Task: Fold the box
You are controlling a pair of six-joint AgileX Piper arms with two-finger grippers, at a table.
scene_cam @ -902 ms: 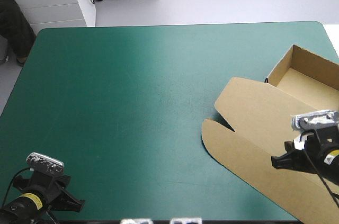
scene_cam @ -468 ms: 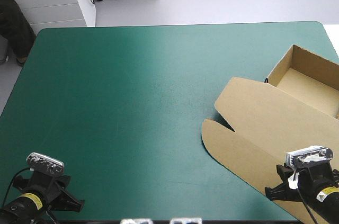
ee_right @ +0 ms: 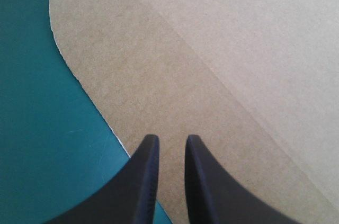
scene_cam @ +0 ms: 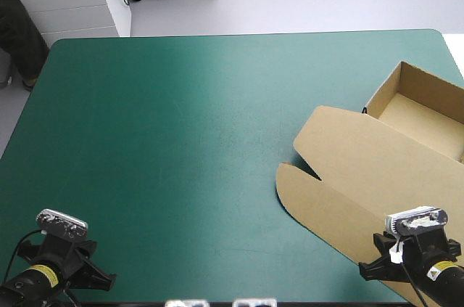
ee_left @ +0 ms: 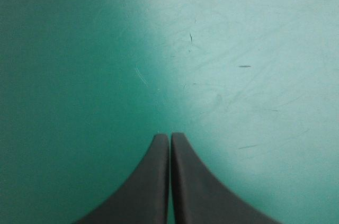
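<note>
The right claw [ee_right: 168,138] has drawn back toward the worktop's [scene_cam: 181,140] near edge since earlier, its fingers a slit apart (gripping nothing). The brown box [scene_cam: 377,169] has not moved: its flat lid [ee_right: 212,75] lies under and ahead of that claw, and its open tray [scene_cam: 428,115] farther ahead. The left claw [ee_left: 169,135] stays pressed together over bare worktop.

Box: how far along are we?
Done: the box has its tray walls raised. In hand: nothing; the right gripper hovers slightly open over the near edge of the lid, and the left gripper sits shut over bare cover. Remaining: probably just the lid, which lies flat.
</note>
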